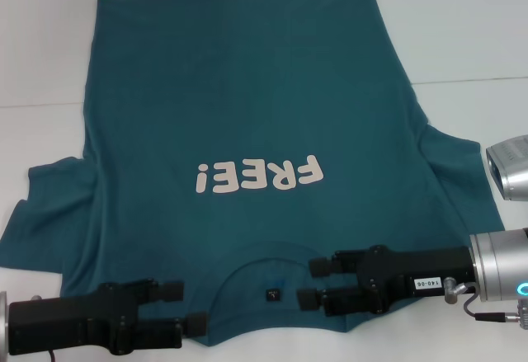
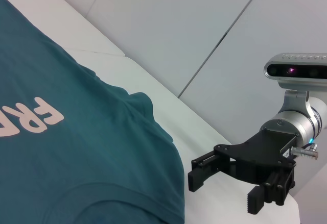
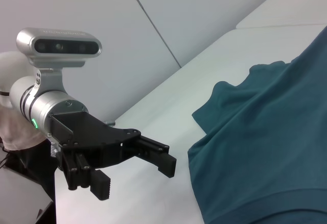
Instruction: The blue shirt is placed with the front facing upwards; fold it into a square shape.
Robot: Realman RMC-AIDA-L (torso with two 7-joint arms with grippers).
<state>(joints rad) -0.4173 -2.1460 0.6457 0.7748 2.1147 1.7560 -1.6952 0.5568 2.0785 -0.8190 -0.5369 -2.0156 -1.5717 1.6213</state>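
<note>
Hovering over the collar end of the blue shirt (image 1: 247,123), which lies flat and face-up on the white table (image 1: 470,24), hem away from the robot. Left gripper (image 1: 191,306) sits at the near shoulder edge, fingers spread, holding nothing. Right gripper (image 1: 313,282) is just beside the neckline, fingers likewise apart and empty; whether either touches cloth is hard to tell. Judgement: each should pinch a shoulder seam squarely, catching both layers, then lift evenly to avoid skewing the fold. Chest lettering (image 1: 257,176) reads "FREE!", inverted from here. Neck label (image 1: 271,293) unreadable. Right gripper's sticker (image 1: 421,284) seems to read "140-06".
</note>
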